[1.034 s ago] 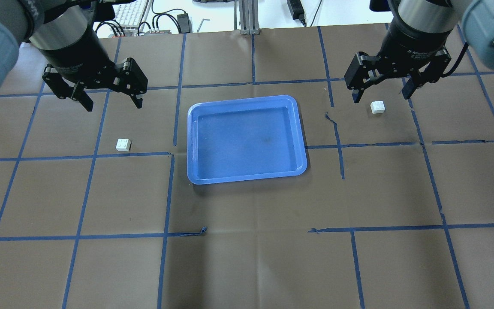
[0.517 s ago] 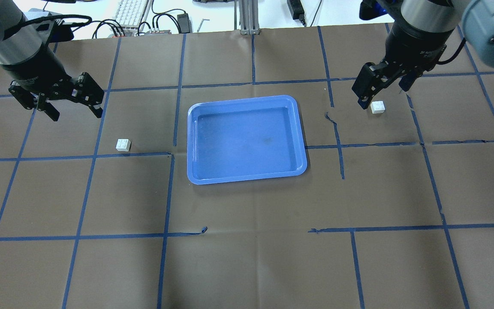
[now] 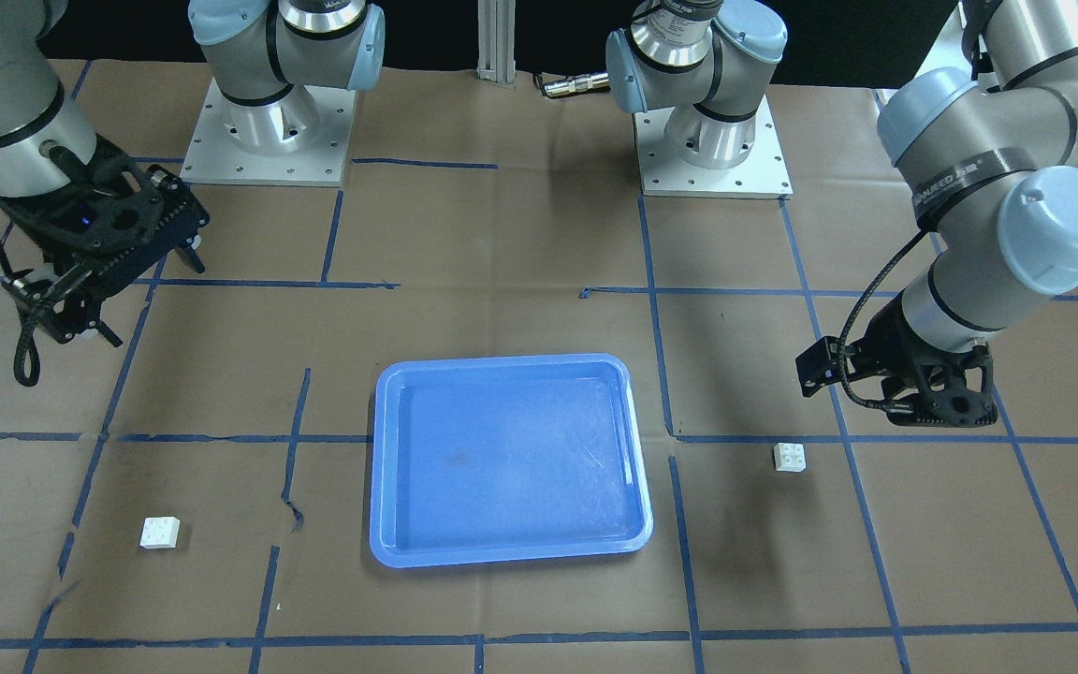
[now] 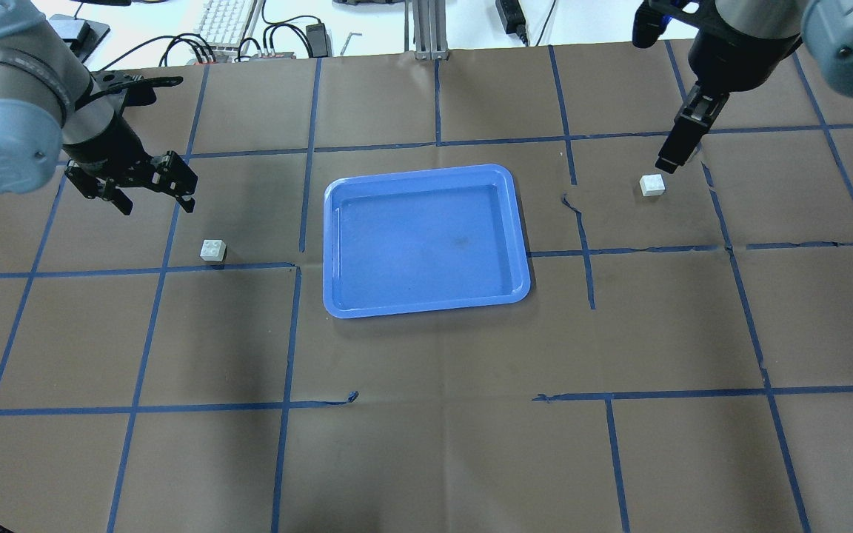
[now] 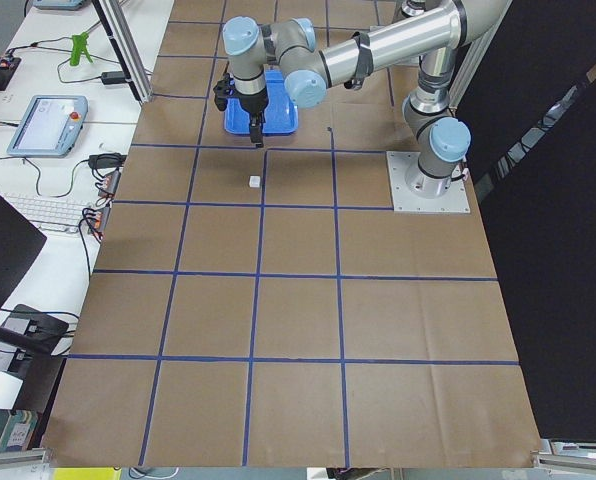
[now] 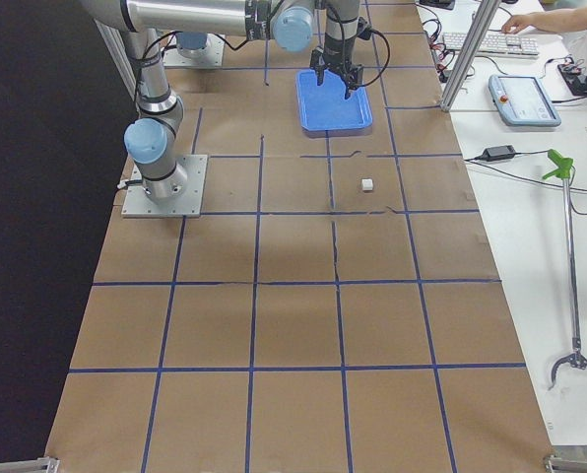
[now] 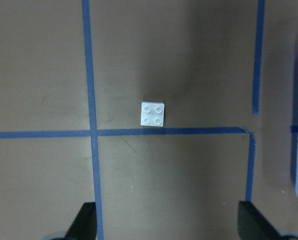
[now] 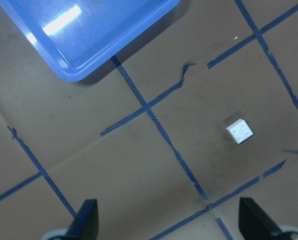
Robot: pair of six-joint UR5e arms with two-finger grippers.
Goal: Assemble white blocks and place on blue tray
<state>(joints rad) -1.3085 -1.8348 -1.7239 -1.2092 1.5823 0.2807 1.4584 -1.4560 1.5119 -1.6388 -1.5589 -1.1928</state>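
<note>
The blue tray (image 4: 330, 252) lies mid-table and holds nothing. One white block (image 4: 212, 250) sits on the brown paper to the tray's left, studs up. The other white block (image 4: 651, 185) sits to the tray's right. My left gripper (image 4: 158, 207) hangs open above the table, behind and left of the left block. In the left wrist view that block (image 7: 153, 114) lies ahead of the open fingertips (image 7: 84, 222). My right gripper (image 4: 667, 163) hovers open just behind the right block, seen edge-on. The right wrist view shows that block (image 8: 239, 131) off to the right.
Blue tape lines cross the brown paper covering the table. The two arm bases (image 3: 263, 131) stand at the robot's side. A keyboard (image 4: 226, 22) and cables lie beyond the far edge.
My left arm swung out to the left, then came back toward the left block and lower. My right gripper has turned about its axis and now shows edge-on. Blocks and tray have not moved.
</note>
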